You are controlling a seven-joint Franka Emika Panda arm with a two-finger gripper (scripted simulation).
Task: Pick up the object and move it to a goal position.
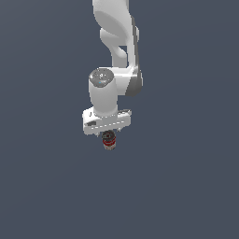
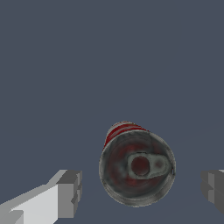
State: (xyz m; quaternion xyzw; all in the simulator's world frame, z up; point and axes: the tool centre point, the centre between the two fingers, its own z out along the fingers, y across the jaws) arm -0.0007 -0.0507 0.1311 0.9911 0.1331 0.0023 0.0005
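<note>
We see the can [image 2: 138, 168] upright on the tabletop [image 2: 109, 57] between the fingers [image 2: 70, 194], spread apart with gaps either side; we'd centre, sink lower, then close evenly on the label

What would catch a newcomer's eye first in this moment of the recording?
The white arm's gripper hangs in mid-frame of the exterior view, directly over a small red-and-white can. In the wrist view the can's dark metal top with its pull tab fills the space between the two grey fingertips, with a visible gap on each side, so the jaws stand open.
</note>
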